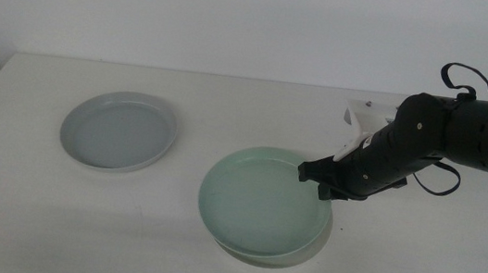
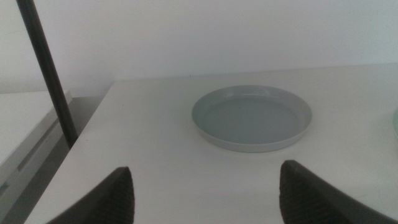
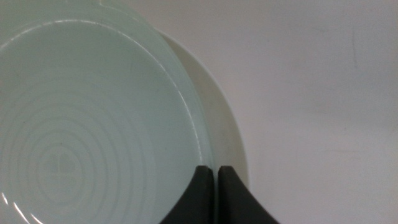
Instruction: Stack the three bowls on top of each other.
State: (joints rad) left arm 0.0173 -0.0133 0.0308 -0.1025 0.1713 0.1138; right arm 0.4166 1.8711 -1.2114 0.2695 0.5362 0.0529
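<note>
A: Position of the pale mint green shallow round bowl [image 1: 259,201]?

B: Over the white shallow round bowl [image 3: 225,124], offset so the white rim shows along one side. The right gripper [image 1: 324,184] has its jaws pinched together on the mint rim.

A: The grey-blue shallow round bowl [image 1: 120,130]?

B: Alone on the white table [image 1: 25,175], well apart from the pair.

A: The left gripper [image 2: 205,193]?

B: Jaws spread wide, well above the table's near edge, facing the grey-blue bowl.

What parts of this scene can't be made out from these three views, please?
- White bowl: mostly covered by the mint green bowl; only a rim sliver shows.
- Right gripper: its jaws pinch the green rim, hiding the contact.
- Left gripper: middle view cuts it off.
- Grey-blue bowl: outside the right wrist view.
</note>
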